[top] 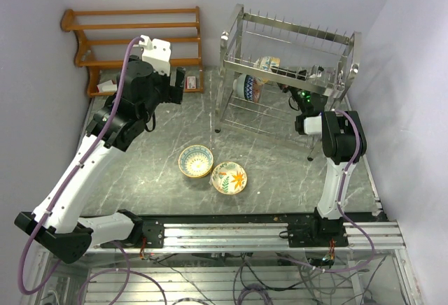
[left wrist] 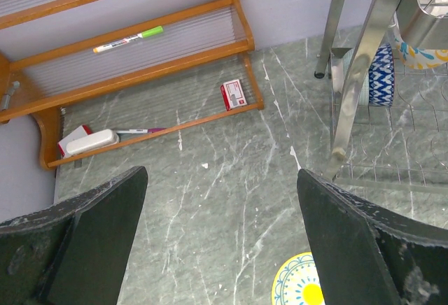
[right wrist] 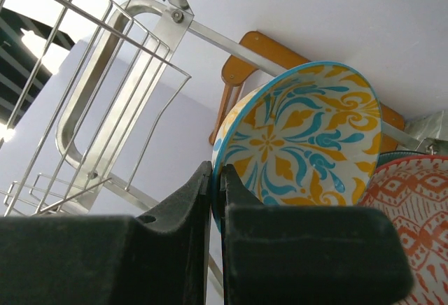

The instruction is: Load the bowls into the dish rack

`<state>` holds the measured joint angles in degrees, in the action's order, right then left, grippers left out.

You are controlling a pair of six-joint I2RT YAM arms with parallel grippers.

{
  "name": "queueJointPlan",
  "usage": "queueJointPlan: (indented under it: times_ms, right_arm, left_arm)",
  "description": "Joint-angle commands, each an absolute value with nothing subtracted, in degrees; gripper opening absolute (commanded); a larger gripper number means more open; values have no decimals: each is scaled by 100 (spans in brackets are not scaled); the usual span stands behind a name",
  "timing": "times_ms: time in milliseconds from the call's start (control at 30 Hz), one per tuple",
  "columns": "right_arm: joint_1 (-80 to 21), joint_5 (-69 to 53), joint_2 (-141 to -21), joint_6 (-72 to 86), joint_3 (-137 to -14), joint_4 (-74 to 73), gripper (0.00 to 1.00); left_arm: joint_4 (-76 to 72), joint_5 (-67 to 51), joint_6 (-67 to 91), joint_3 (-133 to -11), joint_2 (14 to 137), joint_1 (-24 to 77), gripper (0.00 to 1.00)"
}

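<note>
The right gripper [right wrist: 215, 182] is shut tight on the rim of the held bowl [right wrist: 301, 137], a finger on either side of its wall. That bowl stands on edge inside the rack [right wrist: 105, 102], with its mouth turned sideways toward the wrist camera, so its yellow and teal inside shows in part. Just beside it, on the right of that view, the orange bowl [right wrist: 413, 228] also stands on edge and faces the same way.

From above, the blue bowl [top: 248, 87] is upright on its rim in the rack's lower tier, with its mouth facing right.

Two more lie flat on the table [top: 280, 165], mouths up, in front of the rack: the yellow bowl [top: 195, 161] and the leaf bowl [top: 229, 178]. They are side by side, with their rims touching or nearly so.

The left gripper [left wrist: 220, 175] hangs wide open and holds nothing. It is above the table near the shelf [left wrist: 140, 74], well apart from every bowl. A marker [left wrist: 129, 39] lies on the shelf's middle level.
</note>
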<state>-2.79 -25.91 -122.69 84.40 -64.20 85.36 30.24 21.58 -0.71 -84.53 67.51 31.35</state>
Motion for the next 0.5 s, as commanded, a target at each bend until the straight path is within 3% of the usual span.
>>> queueJointPlan:
  times_ms: [0, 467]
  right_arm:
    - [-152, -2406, -12072, 8270, -6306, 8964, 0]
    - [-49, -2296, -11959, 8107, -5986, 8855, 0]
  left_arm:
    - [2835, 2131, -136, -8394, 6662, 3190, 99]
    - [2830, 2119, -114, -8411, 6715, 3199, 99]
